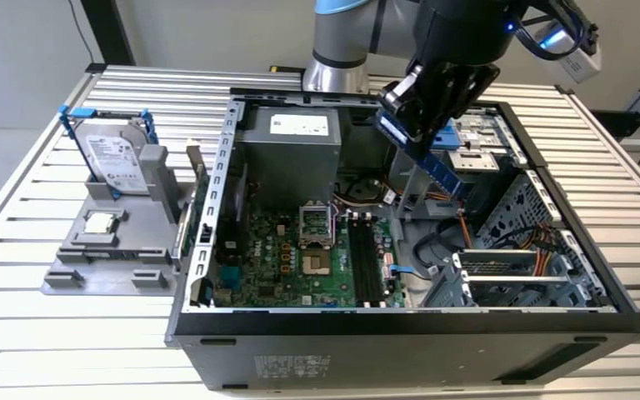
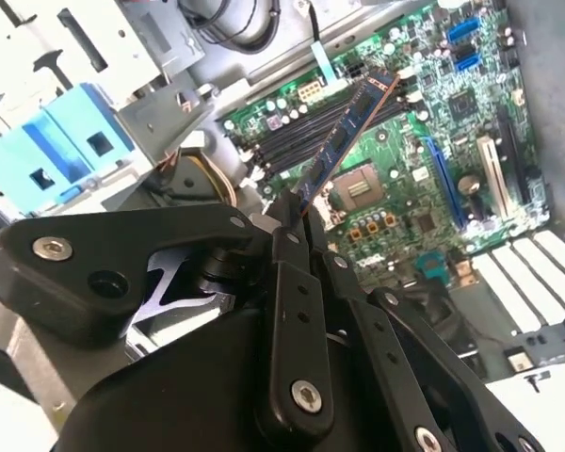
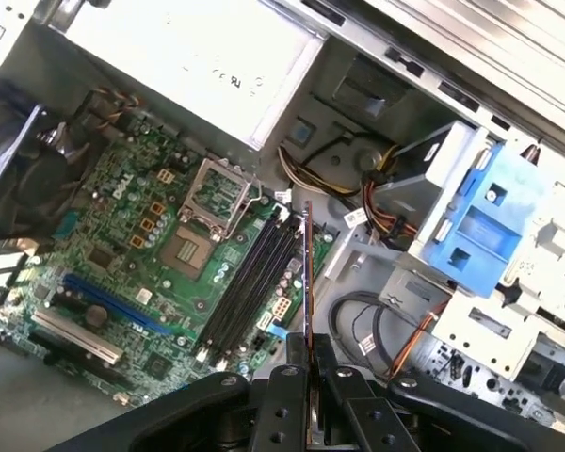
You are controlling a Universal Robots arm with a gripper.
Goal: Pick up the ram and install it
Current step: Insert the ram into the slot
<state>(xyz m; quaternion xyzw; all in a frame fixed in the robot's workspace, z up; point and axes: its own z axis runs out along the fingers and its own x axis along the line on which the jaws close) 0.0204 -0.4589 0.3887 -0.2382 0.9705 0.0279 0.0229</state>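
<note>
one slatted metal table (image 1: 64,358) carries an open computer case (image 1: 409,337), which lies on its side with the motherboard (image 1: 287,250) facing up. above the case's interior, toward the exterior view's right, the arm's gripper (image 1: 407,133) hangs with its fingers pressed together on the ram (image 1: 445,173). it pinches the stick near its middle, and one end slants down and away from the gripper, in the air and clear of the board. the black memory slots (image 1: 365,258) lie below, apart from the stick, and they appear unfilled. in the second wrist view the ram (image 2: 353,132) juts out from the gripper (image 2: 287,221) over those slots. in the first wrist view it shows edge-on as a thin line just beside them.

judging from this, the pick-up is done and the carry toward the board is the step in hand, with nothing seated yet. installing calls for the stick's long edge to be level and in line with one slot, not slanted as it is now.
</note>
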